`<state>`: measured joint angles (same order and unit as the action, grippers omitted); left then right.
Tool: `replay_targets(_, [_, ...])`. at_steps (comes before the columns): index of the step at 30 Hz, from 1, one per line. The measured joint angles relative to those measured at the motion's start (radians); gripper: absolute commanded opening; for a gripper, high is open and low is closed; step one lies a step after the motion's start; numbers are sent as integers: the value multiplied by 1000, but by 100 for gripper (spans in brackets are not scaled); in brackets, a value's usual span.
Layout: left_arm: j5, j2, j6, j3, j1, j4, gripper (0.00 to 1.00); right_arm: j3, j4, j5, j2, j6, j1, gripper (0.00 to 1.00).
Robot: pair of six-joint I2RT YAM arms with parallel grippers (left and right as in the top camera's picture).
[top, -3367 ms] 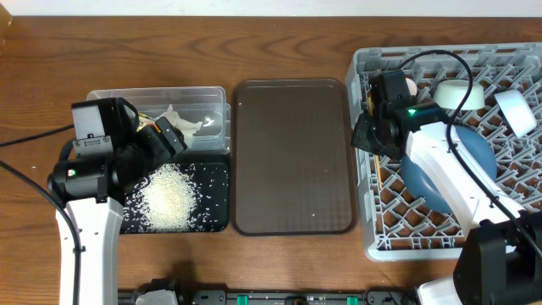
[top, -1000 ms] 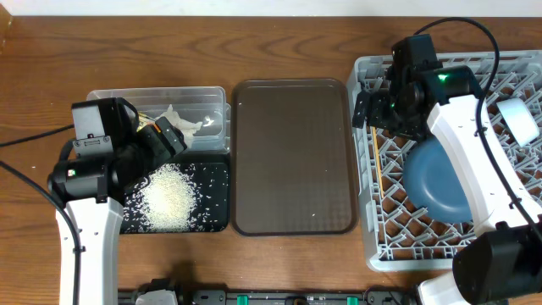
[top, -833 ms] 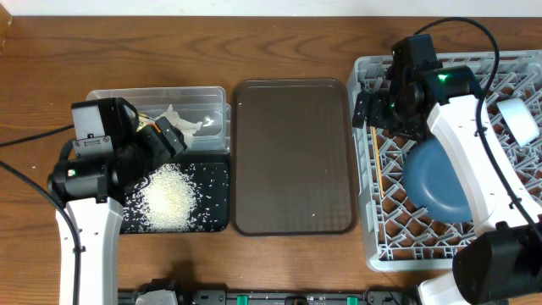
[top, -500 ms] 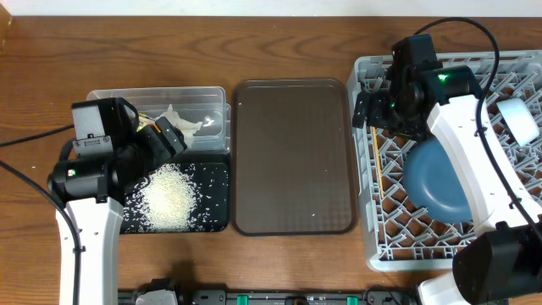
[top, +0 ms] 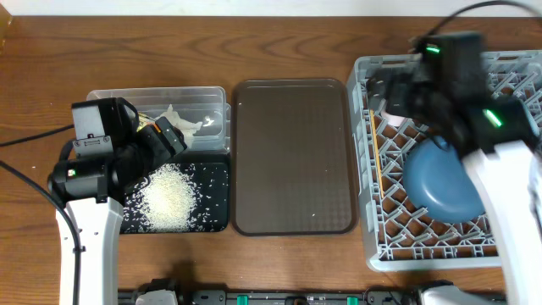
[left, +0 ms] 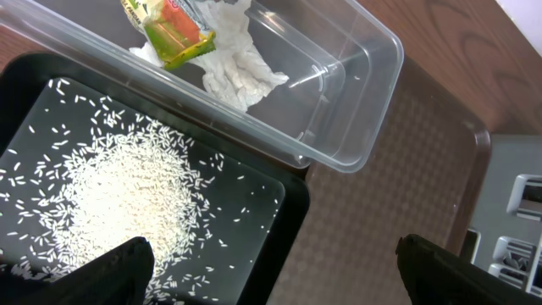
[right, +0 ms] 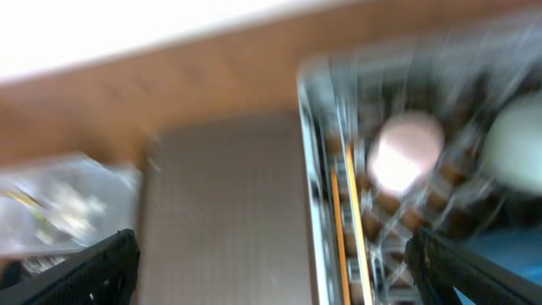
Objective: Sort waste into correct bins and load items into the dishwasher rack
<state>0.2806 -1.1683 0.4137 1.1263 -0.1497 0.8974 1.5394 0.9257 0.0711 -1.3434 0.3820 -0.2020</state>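
Observation:
The grey dishwasher rack (top: 385,229) stands at the right and holds the blue bowl (top: 436,191), the wooden chopsticks (top: 375,161) along its left wall, and the pink cup (right: 406,154). A pale green bowl (right: 518,144) shows blurred beside the cup. My right gripper (top: 405,91) hangs open and empty over the rack's back left part. The clear tub (left: 356,76) holds the yellow-green wrapper (left: 174,25) and white tissue (left: 237,72). Rice (left: 118,203) lies in the black tray (left: 292,216). My left gripper (left: 271,284) is open and empty above that tray's right edge.
A large dark brown serving tray (top: 294,157) lies between the bins and the rack, with nothing on it. The clear tub (top: 216,95) sits behind the black tray (top: 216,182) at the left. Wooden table surrounds everything.
My right arm has swung up and to the right over the rack and is blurred with motion. The left arm has not moved. Both grippers stay open.

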Motion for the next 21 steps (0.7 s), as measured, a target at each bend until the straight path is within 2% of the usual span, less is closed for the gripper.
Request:
replay_targets(7, [0,0,0,0,0,0,95,2,-60,-138,379,-9,-69,99])
replay_targets(10, [0,0,0,0,0,0,95,-55,-72,-206,546,-9,-70,99])
replay_targets(17, [0,0,0,0,0,0,94,-423,-229,-294,967,-10,-35,99])
replay_targets(21, [0,0,0,0,0,1,95,-703,-419,-310,1172,-11,-10,99])
